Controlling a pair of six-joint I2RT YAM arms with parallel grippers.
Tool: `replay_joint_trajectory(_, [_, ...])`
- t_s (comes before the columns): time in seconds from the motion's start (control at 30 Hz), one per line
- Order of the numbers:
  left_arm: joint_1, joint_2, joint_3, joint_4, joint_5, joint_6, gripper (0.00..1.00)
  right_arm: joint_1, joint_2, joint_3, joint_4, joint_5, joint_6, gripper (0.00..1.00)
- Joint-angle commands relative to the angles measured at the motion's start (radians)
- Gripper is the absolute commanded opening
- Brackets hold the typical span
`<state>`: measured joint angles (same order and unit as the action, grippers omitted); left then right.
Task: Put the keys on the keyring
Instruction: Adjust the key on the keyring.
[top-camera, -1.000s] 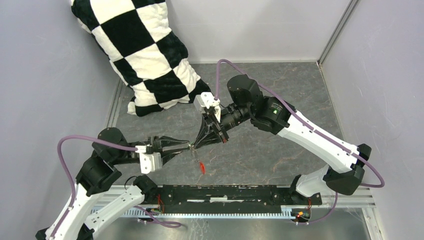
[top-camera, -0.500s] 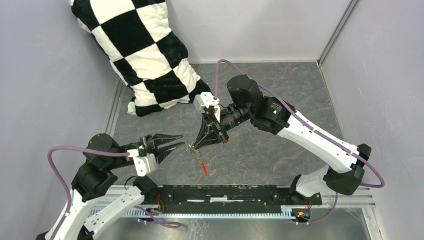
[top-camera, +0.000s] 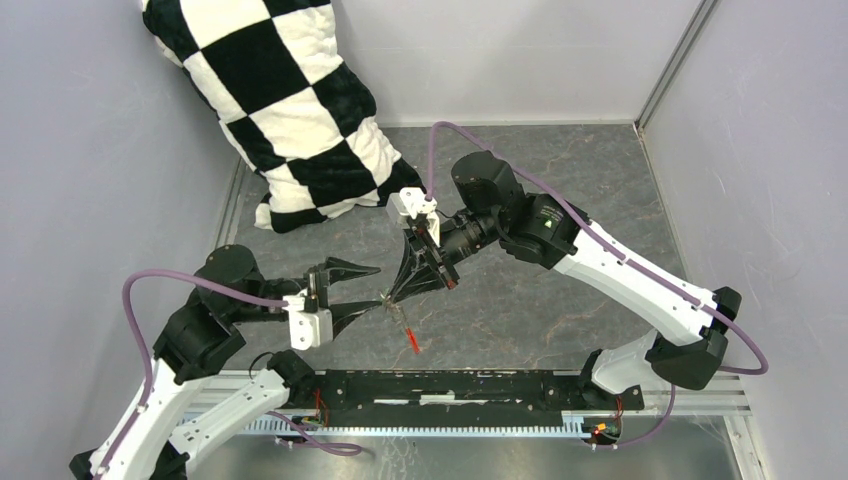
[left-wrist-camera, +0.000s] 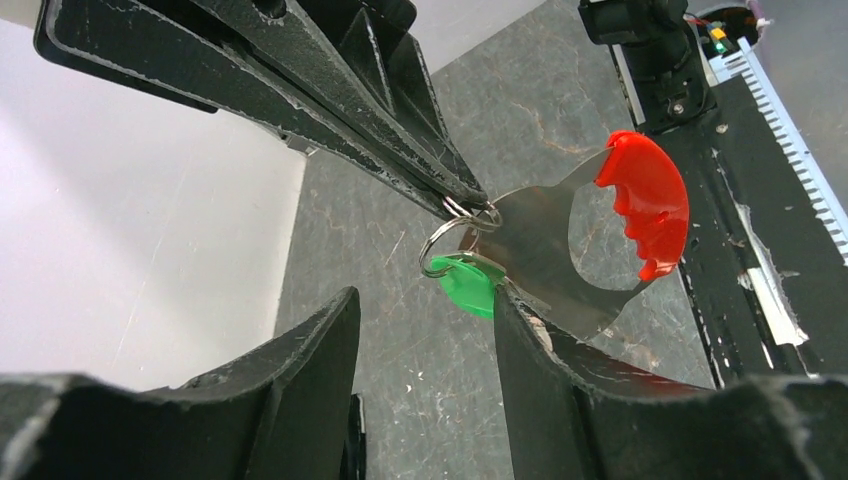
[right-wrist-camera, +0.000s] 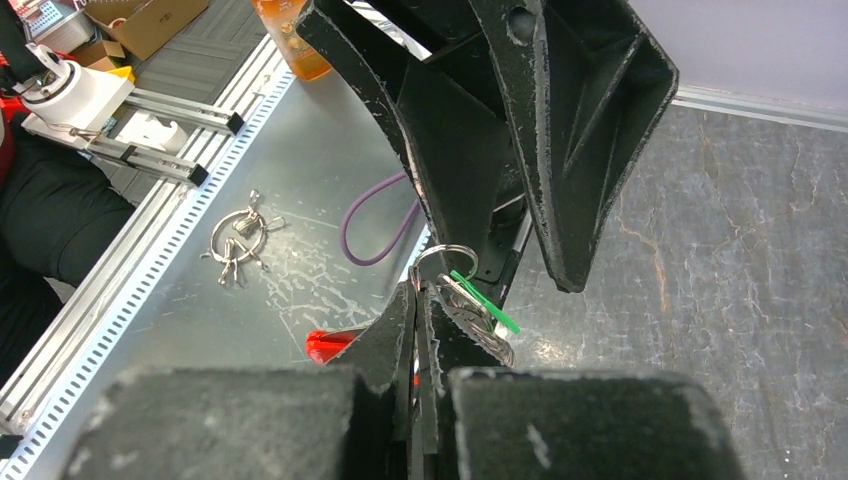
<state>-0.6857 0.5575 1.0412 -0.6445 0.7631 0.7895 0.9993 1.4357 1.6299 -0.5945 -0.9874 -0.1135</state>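
My right gripper (top-camera: 389, 295) is shut on the keyring's thin silver ring (left-wrist-camera: 452, 226), holding it above the table. The keyring's red tag (left-wrist-camera: 647, 201) and a flat metal blade (left-wrist-camera: 540, 255) hang off that ring; from above the tag (top-camera: 411, 341) dangles below the fingertips. The green-headed key (left-wrist-camera: 468, 285) sits at the ring's lower edge; whether it is threaded on I cannot tell. My left gripper (left-wrist-camera: 425, 300) stands open just short of it, the right-hand fingertip (left-wrist-camera: 512, 310) beside the green head. In the right wrist view the key (right-wrist-camera: 486, 304) shows edge-on beside my shut fingers (right-wrist-camera: 400, 320).
A black-and-white checkered pillow (top-camera: 290, 110) leans in the back left corner. A black rail (top-camera: 450, 386) runs along the near edge between the arm bases. Another bunch of metal rings and keys (right-wrist-camera: 238, 240) lies on the metal ledge beyond the rail.
The left gripper, nearly shut at the ring a second ago, drew back to the left, then came forward again with its jaws wider. The right gripper kept its hold; the red tag swung slightly.
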Motion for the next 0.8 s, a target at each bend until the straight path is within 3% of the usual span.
replay_joint_trajectory(0.0, [0.0,0.024,0.061,-0.029,0.032,0.116,0.58,-0.002,-0.006,0.014,0.01,-0.026,-0.011,0.01])
replay_joint_trajectory(0.23, [0.0,0.033,0.079,-0.068,0.077,0.143,0.4,-0.004,-0.004,0.009,0.002,-0.012,-0.011,0.0])
replay_joint_trajectory(0.4, [0.0,0.03,0.086,-0.09,0.125,0.142,0.34,-0.002,0.002,0.018,-0.015,0.018,-0.017,0.01])
replay_joint_trajectory(0.63, [0.0,0.041,0.082,-0.1,0.135,0.173,0.36,-0.002,-0.001,0.011,-0.019,0.023,-0.017,0.01])
replay_joint_trajectory(0.77, [0.0,0.05,0.075,-0.101,0.126,0.204,0.51,-0.004,0.0,0.004,-0.02,0.015,-0.018,0.01])
